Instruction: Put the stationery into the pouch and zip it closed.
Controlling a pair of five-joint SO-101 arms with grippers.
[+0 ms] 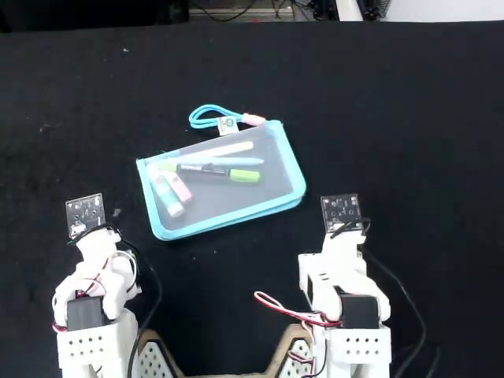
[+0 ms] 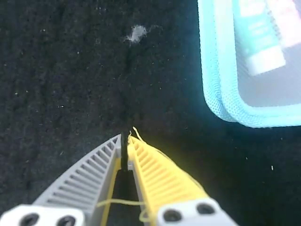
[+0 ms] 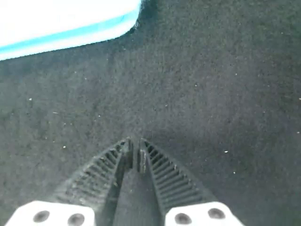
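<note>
Pens (image 1: 216, 169) and glue sticks (image 1: 172, 193) lie inside the blue pouch (image 1: 276, 179) at centre frame, long axis rising rightward. Its pink zip pull (image 1: 253, 120), at the upper right, lies nearer the right gripper (image 3: 135, 143). That and the left gripper (image 2: 126, 140) are pinched closed.

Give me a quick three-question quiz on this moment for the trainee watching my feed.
1. True or false: the left gripper and the right gripper are both shut and empty.
2. The blue loop strap lies at which edge of the pouch? A: the one nearer the grippers. B: the one farther from them. C: underneath it.
3. Fill in: the table covering is ___.
Key: 1 true; 2 B; 3 black.
</note>
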